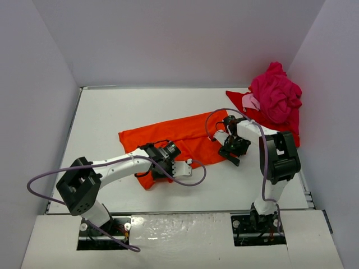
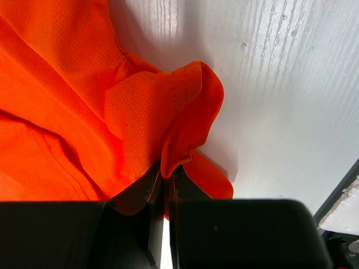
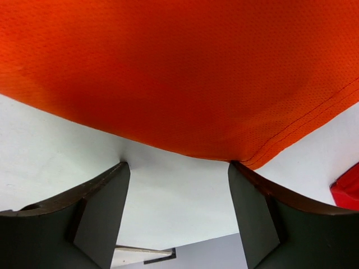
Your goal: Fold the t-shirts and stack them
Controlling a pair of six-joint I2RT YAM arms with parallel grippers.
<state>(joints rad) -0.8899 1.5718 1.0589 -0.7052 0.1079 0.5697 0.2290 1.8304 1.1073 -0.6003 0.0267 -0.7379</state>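
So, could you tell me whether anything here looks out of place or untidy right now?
Yes. The magenta shirt sits in a crumpled heap on a red shirt at the far right, unfolded. The orange shirt lies as a lopsided strip in the middle, one edge bunched up and pinched in the shut left gripper.

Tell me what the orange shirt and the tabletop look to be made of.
The orange shirt: probably a thin synthetic sports mesh, matte; tiny pinholes cover it and a stitched hem shows. The tabletop: white, slightly glossy board, perhaps corrugated plastic, judging by its fine parallel ridges.
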